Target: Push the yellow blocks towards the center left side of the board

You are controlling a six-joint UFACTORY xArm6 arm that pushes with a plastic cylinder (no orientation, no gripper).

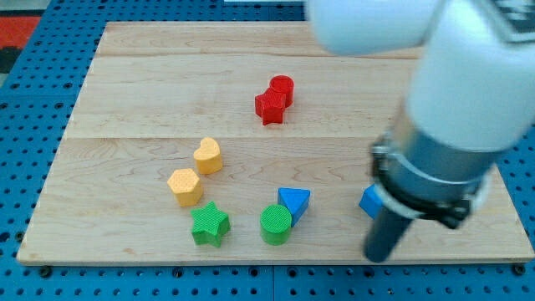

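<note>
My tip [378, 255], a bare rod with no pincer, sits bottom right; crossing to the yellow heart [208, 155] and yellow hexagon [185, 186] risks scattering the blue triangle [294, 201] and green cylinder [276, 223].

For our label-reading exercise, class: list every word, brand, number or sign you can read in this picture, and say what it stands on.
None: no readable text, number or sign appears anywhere.
The wooden board is plain.
The blocks carry no marks: yellow heart, yellow hexagon, red blocks, green star, green cylinder, blue triangle.
The arm's white housing shows no label; my tip is unmarked.
</note>
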